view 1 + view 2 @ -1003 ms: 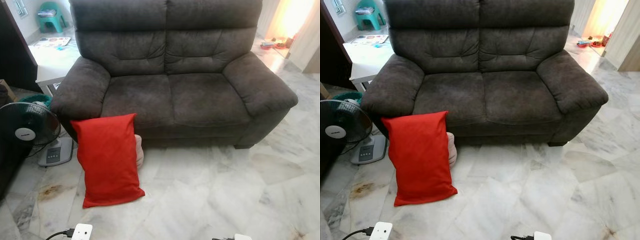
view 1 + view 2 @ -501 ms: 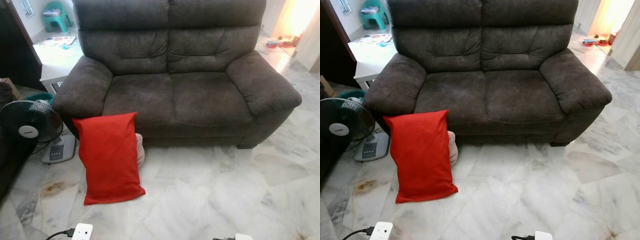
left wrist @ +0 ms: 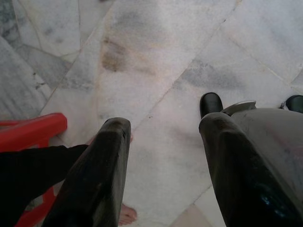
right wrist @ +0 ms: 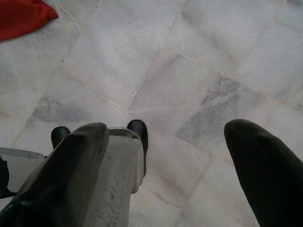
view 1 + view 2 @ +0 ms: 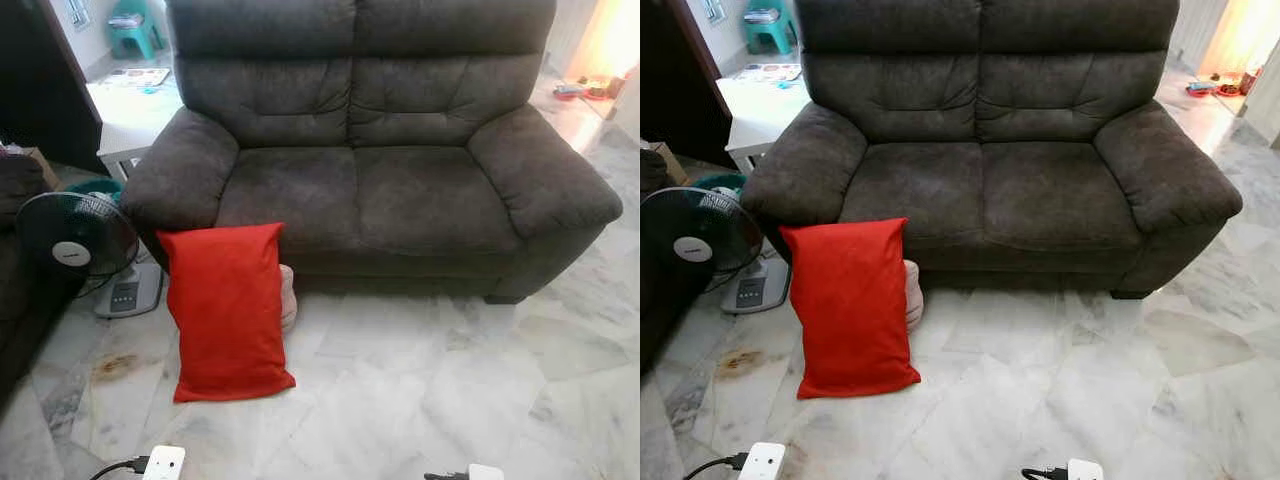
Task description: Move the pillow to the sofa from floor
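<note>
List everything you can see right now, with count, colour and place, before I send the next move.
red rectangular fabric pillow: 1, red, on floor, leaning against sofa front at its left end
dark grey two-seat fabric sofa: 1, dark grey, straight ahead
pale pink object: 1, pink, behind pillow, unclear what
black floor fan: 1, black, left of sofa
white low table: 1, white, behind sofa's left arm
teal plastic stool: 1, teal, far left
left gripper: 1, black, open above floor
right gripper: 1, black, open above floor

one pillow [image 5: 228, 312], one sofa [image 5: 385, 150], one fan [image 5: 76, 229]
</note>
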You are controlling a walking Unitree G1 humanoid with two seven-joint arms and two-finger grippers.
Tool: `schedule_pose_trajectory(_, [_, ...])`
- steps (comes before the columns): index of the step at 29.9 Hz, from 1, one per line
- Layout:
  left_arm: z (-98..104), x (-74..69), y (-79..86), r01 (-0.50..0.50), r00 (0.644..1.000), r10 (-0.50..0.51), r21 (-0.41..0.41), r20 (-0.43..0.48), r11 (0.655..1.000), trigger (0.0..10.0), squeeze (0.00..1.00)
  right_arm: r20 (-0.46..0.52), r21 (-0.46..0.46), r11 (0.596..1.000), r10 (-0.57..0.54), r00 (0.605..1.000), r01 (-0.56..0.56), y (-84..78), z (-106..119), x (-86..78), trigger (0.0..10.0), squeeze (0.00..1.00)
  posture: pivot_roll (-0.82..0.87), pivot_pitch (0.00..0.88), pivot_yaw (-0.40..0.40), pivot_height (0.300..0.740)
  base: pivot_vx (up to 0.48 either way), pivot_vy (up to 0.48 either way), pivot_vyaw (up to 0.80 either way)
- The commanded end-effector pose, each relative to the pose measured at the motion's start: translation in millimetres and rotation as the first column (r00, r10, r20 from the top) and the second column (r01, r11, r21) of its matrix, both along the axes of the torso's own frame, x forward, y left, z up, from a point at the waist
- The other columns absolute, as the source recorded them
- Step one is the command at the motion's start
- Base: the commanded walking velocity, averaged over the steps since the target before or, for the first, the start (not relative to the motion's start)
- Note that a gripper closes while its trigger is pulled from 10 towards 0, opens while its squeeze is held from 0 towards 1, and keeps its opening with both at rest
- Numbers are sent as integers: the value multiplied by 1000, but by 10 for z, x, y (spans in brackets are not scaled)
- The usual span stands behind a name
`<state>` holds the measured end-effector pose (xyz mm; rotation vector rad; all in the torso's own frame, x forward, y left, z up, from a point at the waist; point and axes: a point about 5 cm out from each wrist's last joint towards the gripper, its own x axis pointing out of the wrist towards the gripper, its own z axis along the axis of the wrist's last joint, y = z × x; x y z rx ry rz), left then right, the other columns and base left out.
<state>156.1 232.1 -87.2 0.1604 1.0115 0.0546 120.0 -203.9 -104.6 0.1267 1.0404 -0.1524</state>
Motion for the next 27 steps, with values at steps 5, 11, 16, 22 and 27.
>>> schedule_pose_trajectory(5, [-15, -33, -2, -24, 1000, 24, -18, -9, 1000, 10000, 0, -2, 8, 1000, -10, 1000, 10, -1, -4, -14, 10000, 0, 45, 0, -1, 740, 0, 0, 0])
schedule_pose_trajectory(11, [-16, -34, -6, -18, 1000, 18, -18, -11, 1000, 10000, 0, 1, 11, 1000, -16, 1000, 16, -1, -4, -16, 10000, 0, 44, 0, -1, 740, 82, 0, 0])
schedule_pose_trajectory(16, [-17, -37, -6, -17, 1000, 17, -18, -12, 1000, 10000, 0, -1, 9, 1000, -12, 1000, 12, -1, -5, -19, 10000, 0, 44, 0, -1, 740, 250, 0, 0])
schedule_pose_trajectory(22, [-18, -40, -5, -19, 1000, 19, -19, -13, 1000, 10000, 0, -4, 7, 1000, -5, 1000, 5, 1, -6, -19, 10000, 0, 43, 0, -1, 740, 267, 0, 0])
schedule_pose_trajectory(27, [-19, -41, -6, -20, 1000, 20, -20, -14, 1000, 10000, 0, -4, 6, 1000, -4, 1000, 4, 2, -6, -19, 10000, 0, 45, 0, -1, 740, 289, 0, 0])
